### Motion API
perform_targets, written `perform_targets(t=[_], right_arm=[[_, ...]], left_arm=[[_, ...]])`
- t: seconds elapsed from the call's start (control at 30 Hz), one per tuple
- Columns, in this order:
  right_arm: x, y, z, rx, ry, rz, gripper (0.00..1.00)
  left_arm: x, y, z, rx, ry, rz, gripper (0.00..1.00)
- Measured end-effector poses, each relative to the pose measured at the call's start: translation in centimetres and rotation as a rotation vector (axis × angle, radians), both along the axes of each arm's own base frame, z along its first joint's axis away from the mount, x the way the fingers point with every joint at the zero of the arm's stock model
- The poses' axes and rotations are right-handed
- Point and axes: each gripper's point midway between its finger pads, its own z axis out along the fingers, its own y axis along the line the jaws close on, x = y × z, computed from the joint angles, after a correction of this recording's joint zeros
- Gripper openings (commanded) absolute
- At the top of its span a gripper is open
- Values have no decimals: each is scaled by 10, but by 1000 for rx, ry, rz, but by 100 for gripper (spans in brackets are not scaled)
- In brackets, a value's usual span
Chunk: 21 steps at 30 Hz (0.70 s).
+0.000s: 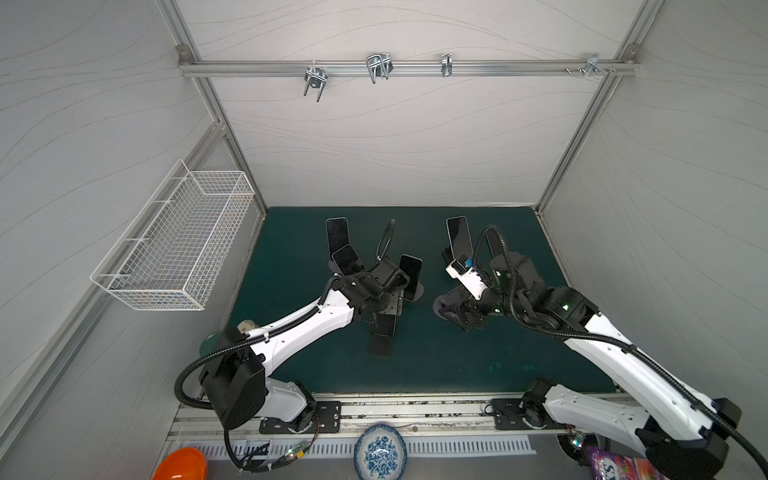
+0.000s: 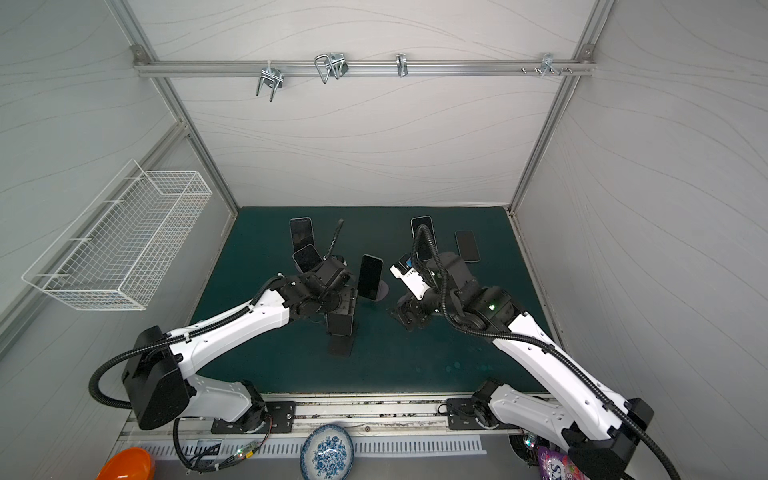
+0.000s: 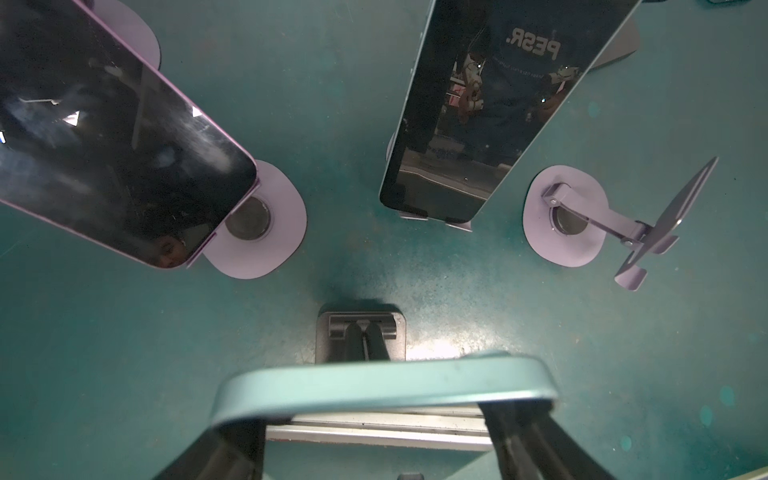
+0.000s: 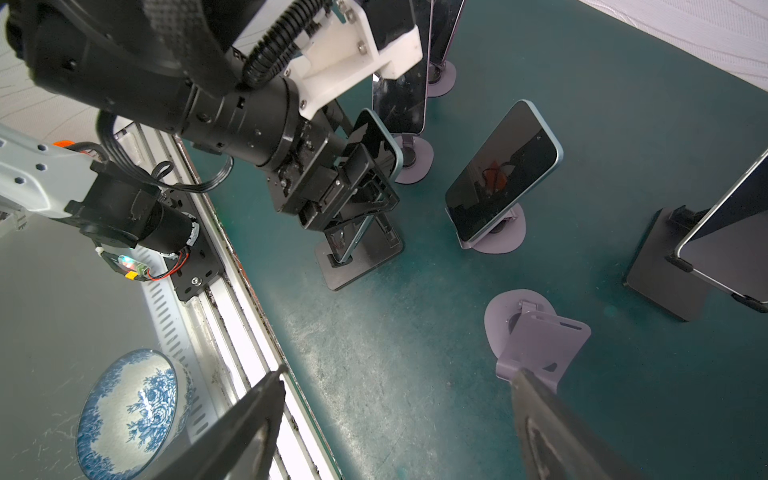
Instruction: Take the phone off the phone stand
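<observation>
Left claw [image 3: 374,409] clasps the teal phone [image 3: 382,380] (atop its black stand [image 3: 360,329]).

Both top views look down on the whole mat [image 1: 457,365]; wrist cameras sit close, seemingly angled downward.

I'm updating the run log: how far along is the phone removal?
Done: one dark phone lies flat on the green mat, and a purple metal stand sits empty. In hand: the left gripper clasps the teal-edged phone, not yet lifted from its black stand. Left: lifting it clear; the purple-framed phone and others sit on stands. The right gripper hangs open, empty.
</observation>
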Motion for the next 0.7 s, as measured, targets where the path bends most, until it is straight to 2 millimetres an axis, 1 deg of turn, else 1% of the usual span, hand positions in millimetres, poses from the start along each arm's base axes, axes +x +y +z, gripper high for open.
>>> perform_targets(t=[0.7], right_arm=[[0, 1, -2, -5, 5, 2, 85]], left_arm=[[-3, 1, 4, -15, -5, -2, 64]])
